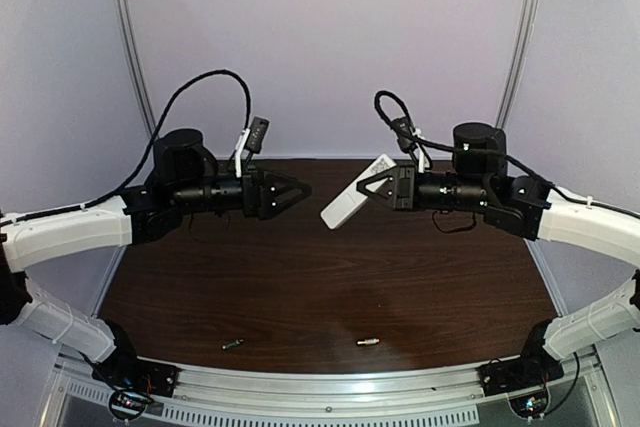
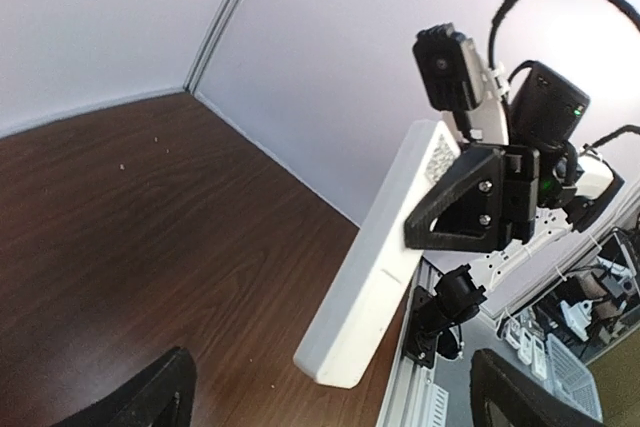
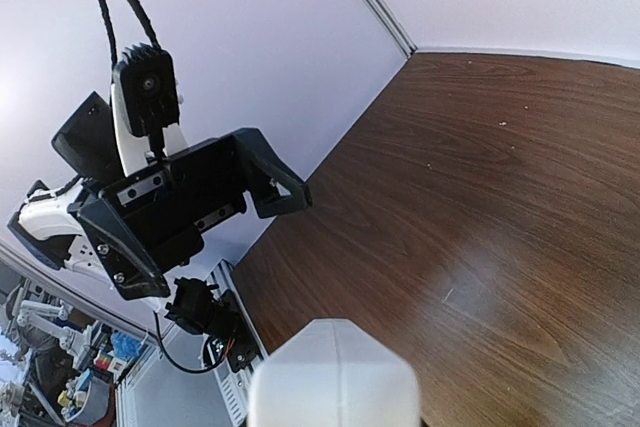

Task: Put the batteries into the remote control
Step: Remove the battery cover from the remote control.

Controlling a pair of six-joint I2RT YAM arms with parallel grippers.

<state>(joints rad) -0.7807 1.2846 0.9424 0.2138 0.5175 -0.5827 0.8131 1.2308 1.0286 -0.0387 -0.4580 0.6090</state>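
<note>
My right gripper is shut on the remote control, a slim white bar held tilted in the air above the middle of the table. In the left wrist view the remote control hangs slanted with the right gripper's black finger clamped on its upper half. My left gripper stands open just left of the remote's lower end, touching nothing; its fingertips show at the bottom corners. From the right wrist, the remote's end fills the foreground. Two batteries lie on the table near the front edge.
The dark wooden table is bounded by white walls behind and at the sides. A metal rail carrying both arm bases runs along the near edge. The right arm's base mount shows below the remote.
</note>
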